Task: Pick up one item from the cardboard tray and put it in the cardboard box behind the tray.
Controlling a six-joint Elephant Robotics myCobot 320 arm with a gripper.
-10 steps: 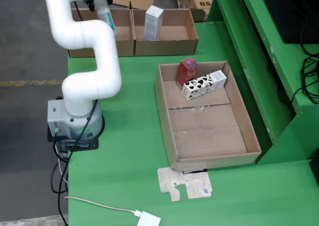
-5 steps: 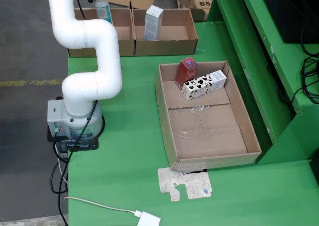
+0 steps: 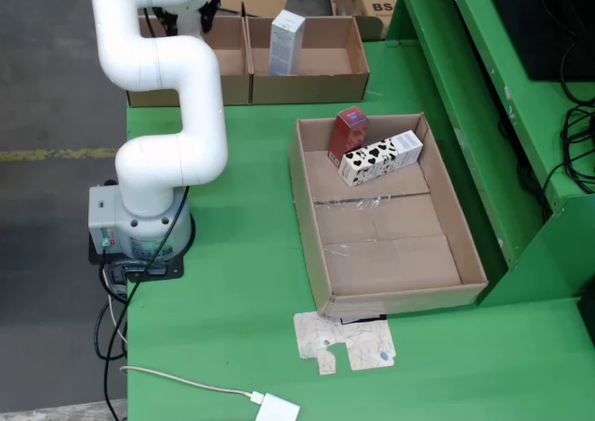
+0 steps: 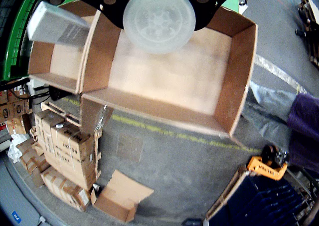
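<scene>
Bottle (image 4: 159,19) now hidden behind arm (image 3: 158,63), above box (image 4: 164,81)

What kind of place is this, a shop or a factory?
Most likely a warehouse or packing workshop: a green workbench stands on a bare concrete floor with yellow line markings, stacked shipping cartons sit nearby, and an orange pallet truck is parked close by.

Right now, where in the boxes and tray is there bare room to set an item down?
Tray: bare in front of the cow-print carton; its back end is crowded by the carton and the red box. Right back box: bare beside the white carton. Left back box: floor looks bare.
</scene>
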